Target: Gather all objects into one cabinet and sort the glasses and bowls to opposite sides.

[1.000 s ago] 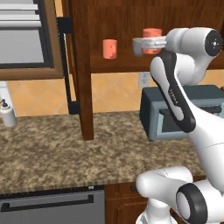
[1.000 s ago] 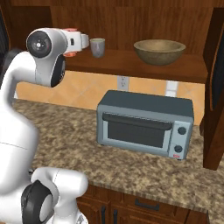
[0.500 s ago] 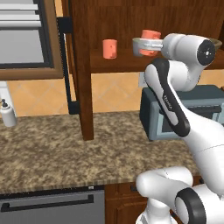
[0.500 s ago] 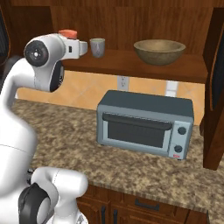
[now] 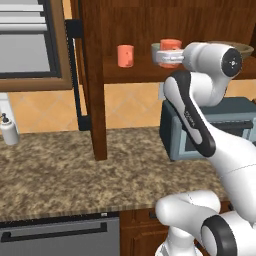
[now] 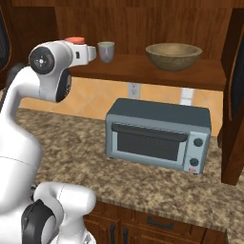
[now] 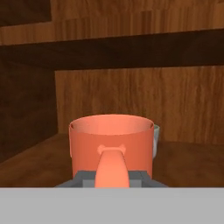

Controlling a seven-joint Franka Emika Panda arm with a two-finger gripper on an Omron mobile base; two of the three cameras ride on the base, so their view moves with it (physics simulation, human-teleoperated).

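Gripper [image 5: 161,54] clamped narrow on an orange cup [image 5: 170,52], held up at the level of the cabinet's bottom shelf [image 5: 135,74]. From the hand camera, cup [image 7: 111,144] sitting right up against the fingers, its handle [image 7: 112,168] pointing back at the lens, open rim tipped a little toward the camera. Can't quite tell whether the cup's base is resting on the shelf board or hanging just above it.

Second orange cup [image 5: 125,55] standing upright on the same shelf, further left, apart from the held one. Grey mug [image 6: 106,51] upright on the shelf, just beside the gripper's end in the right base view, and peeking out behind the held cup's right edge in the hand view [image 7: 155,138]. Wooden bowl [image 6: 174,56] further right on that shelf, well apart from the mug.

Cabinet door [image 5: 32,47] swung open on the left. Toaster oven [image 6: 157,134] on the speckled counter [image 5: 60,170] under the shelf. White soap bottle [image 5: 9,131] at the far left of the counter.
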